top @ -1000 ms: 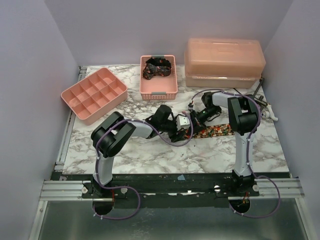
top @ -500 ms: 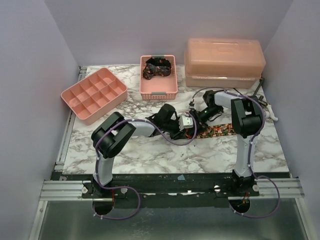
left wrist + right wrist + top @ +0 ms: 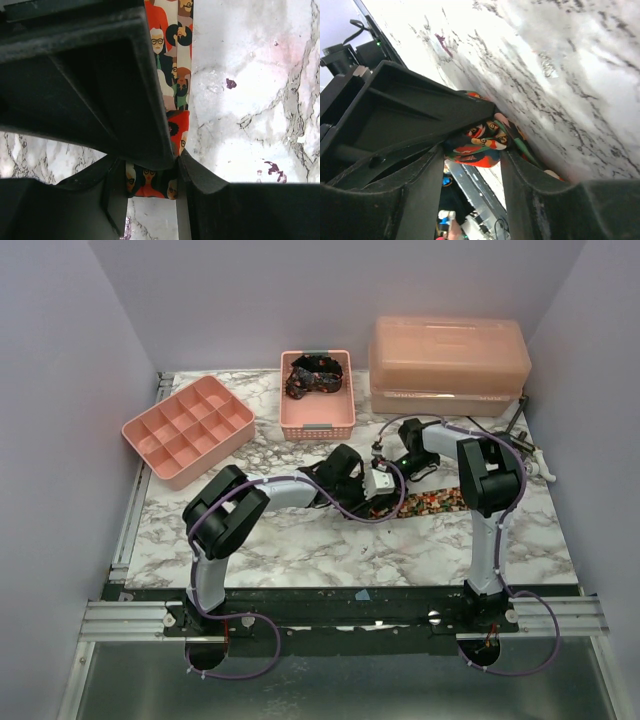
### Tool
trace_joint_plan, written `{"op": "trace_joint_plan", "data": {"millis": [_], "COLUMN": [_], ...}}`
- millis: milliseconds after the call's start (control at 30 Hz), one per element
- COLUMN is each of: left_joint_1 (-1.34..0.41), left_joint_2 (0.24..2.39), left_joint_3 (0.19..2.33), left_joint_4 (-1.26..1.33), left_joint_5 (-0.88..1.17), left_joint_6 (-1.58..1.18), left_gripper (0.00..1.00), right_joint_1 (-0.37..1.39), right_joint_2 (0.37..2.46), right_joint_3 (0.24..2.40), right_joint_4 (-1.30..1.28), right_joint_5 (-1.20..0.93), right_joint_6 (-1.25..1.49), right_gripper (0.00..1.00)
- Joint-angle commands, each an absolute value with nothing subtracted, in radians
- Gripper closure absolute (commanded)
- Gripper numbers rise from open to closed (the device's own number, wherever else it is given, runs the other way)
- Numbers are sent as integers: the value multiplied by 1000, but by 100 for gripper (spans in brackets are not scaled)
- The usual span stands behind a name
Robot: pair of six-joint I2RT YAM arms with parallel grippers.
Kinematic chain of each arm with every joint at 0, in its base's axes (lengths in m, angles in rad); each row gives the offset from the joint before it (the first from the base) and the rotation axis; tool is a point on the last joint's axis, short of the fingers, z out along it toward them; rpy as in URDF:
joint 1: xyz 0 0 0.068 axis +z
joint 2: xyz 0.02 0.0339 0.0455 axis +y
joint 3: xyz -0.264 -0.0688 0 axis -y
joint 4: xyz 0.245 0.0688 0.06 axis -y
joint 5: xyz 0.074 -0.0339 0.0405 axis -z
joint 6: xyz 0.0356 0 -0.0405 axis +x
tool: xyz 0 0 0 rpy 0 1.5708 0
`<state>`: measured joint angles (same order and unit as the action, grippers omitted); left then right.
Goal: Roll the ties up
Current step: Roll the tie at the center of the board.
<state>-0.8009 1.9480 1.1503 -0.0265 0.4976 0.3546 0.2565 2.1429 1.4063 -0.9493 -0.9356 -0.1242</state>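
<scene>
The right tool (image 3: 472, 152) has just opened, loose around the rolled end of the tie (image 3: 440, 502), right of centre; the left tool (image 3: 150, 175) has narrowed, pinching the strip. Likely a regrasp mid-roll.

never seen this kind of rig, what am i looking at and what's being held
Two black-and-white robot arms stand at a white marble table. One picture looks down from above; the other two come from cameras on each wrist. On the table: a pink plastic divided tray, a pink basket with a dark tie inside, a pink lidded box. The left gripper is shut on a long fabric tie printed with faces; the right gripper flanks its rolled end, grip unclear.
</scene>
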Motion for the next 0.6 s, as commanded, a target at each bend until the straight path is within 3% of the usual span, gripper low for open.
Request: {"op": "trace_joint_plan", "data": {"millis": [0,100,167,333,567], "left_joint_1": [-809,-811,-807,-783,-742], "left_joint_2": [1991,1993,1996,1976,1933], "left_joint_3": [1128,1131,1139,1105,954], "left_joint_4": [-191,-197,-194,-74,338], "left_joint_5": [436,448,464,544,702], "left_joint_6": [368,373,367,356,300], "left_gripper": [76,72,64,41,31], "right_joint_1": [267,267,265,255,214], "right_joint_2": [2204,2226,2241,2250,2275], "right_joint_3": [1439,1435,1424,1369,1346], "right_joint_4": [-896,-896,-908,-898,-886], "right_joint_5": [-879,-845,-815,-763,-705], "right_joint_6": [-78,-82,-102,-127,-184], "right_gripper": [55,82,97,99,99]}}
